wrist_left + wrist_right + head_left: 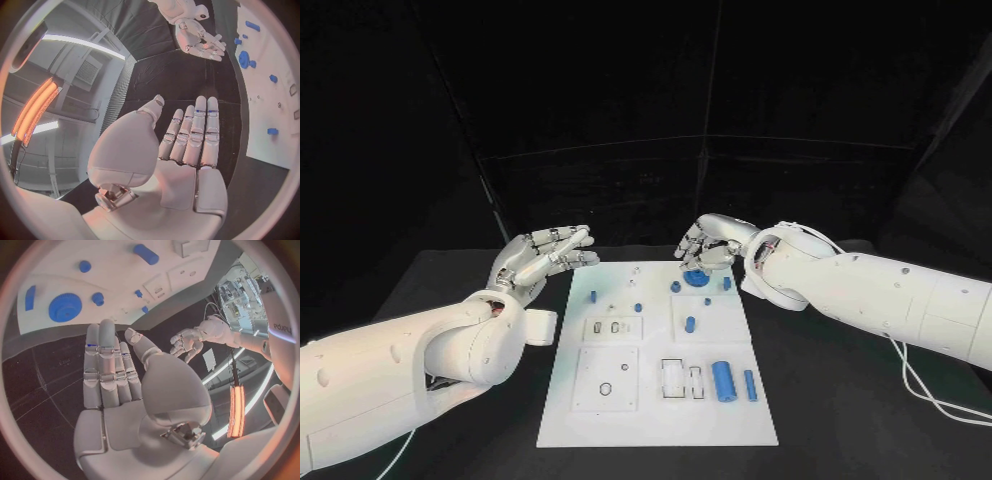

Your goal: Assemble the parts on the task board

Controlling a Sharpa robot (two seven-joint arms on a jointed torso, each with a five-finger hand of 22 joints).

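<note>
The white task board (574, 400) lies in the middle of the black table. A round blue gear (694, 277) sits at its far edge, with small blue pegs (675, 286) beside it. A large blue cylinder (723, 380) and a thinner blue bar (750, 385) lie near the board's right side, and another blue peg (691, 323) stands mid-board. My right hand (711, 243) hovers just beyond the gear, empty, fingers straight in the right wrist view (119, 380). My left hand (545, 255) floats off the board's far left corner, fingers extended and apart (187, 145), holding nothing.
Two more small blue pegs (593, 296) (636, 307) stand on the board's left half, near several rectangular and oval slots (606, 388). Black table surface surrounds the board on all sides. A cable (927, 385) trails under the right arm.
</note>
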